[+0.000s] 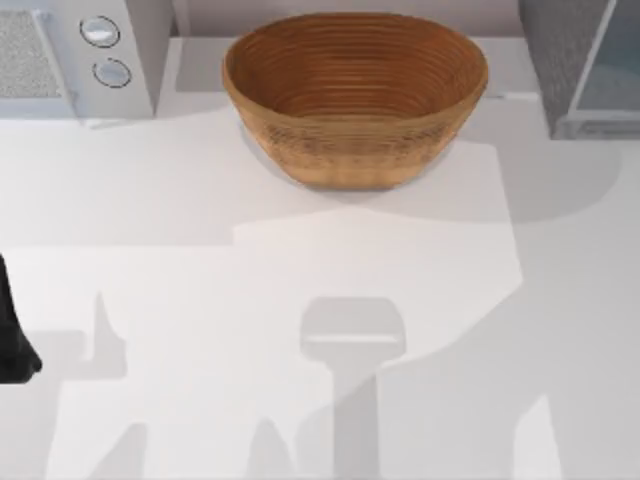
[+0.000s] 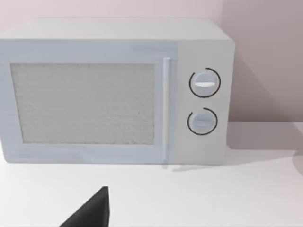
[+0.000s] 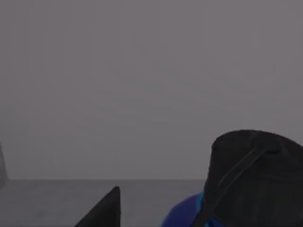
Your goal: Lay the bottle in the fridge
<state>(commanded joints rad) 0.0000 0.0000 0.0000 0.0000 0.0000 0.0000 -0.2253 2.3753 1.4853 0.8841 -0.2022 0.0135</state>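
Observation:
The bottle fills the near corner of the right wrist view, with its dark blue shoulder and its big black cap crossed by a thin loop. My right gripper is beside it, with a strip of grey showing between them. A plain dark grey wall and floor lie behind the bottle. The fridge, a dark speckled box with a pale blue-grey panel, stands at the table's far right corner. My left arm is parked at the left edge, and my left gripper faces the microwave.
A large woven wooden basket sits at the back middle of the table. A light grey microwave with two round dials stands at the back left. The white tabletop stretches in front of them.

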